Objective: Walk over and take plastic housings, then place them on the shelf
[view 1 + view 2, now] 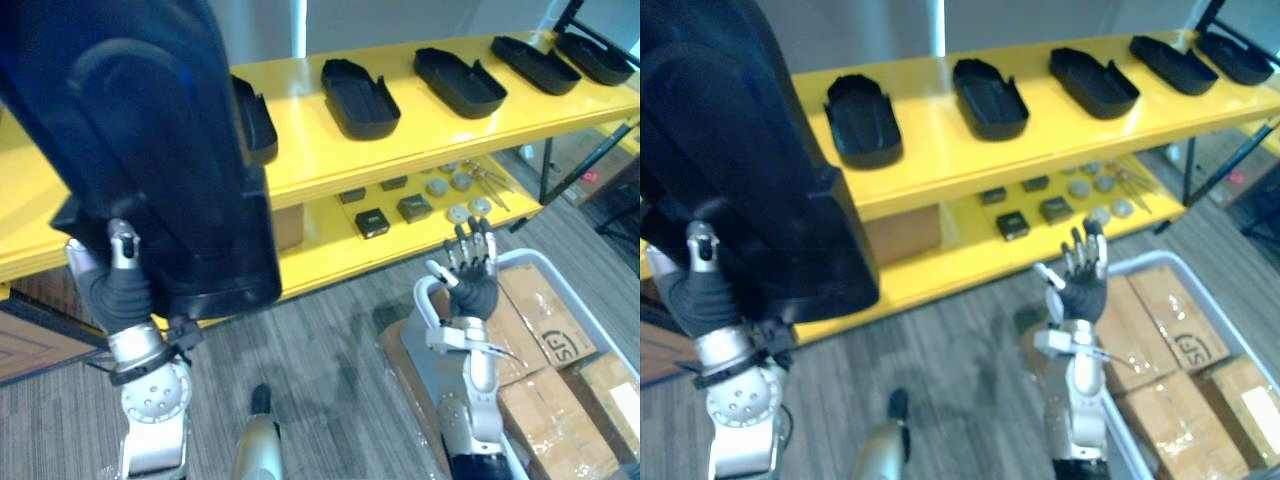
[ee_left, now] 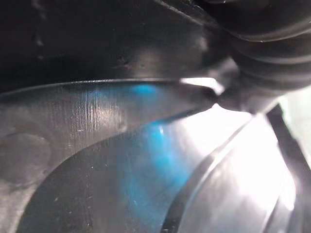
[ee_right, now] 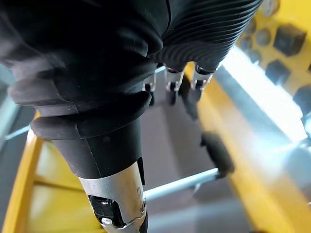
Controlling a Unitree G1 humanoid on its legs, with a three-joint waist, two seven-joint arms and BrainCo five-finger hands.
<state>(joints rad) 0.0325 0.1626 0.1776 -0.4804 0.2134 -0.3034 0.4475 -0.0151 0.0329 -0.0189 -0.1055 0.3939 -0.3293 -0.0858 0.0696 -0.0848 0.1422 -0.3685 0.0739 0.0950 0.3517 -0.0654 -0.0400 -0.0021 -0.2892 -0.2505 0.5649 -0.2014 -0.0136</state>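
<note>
I see left robot hand [image 1: 118,290] gripping plastic housing [image 1: 150,130] | look: large glossy black shell, rounded end, upper left | right robot hand [image 1: 472,285]: fingers straight, empty

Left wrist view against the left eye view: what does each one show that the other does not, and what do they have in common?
Left wrist view: the held housing from very close, its dark glossy surface with fine scratches.
Left eye view: the yellow shelf with a row of black housings on its top level, small parts on the level below, the right hand open with fingers pointing up, and cardboard boxes beside it.
Both: the left hand gripping the held housing.
</note>
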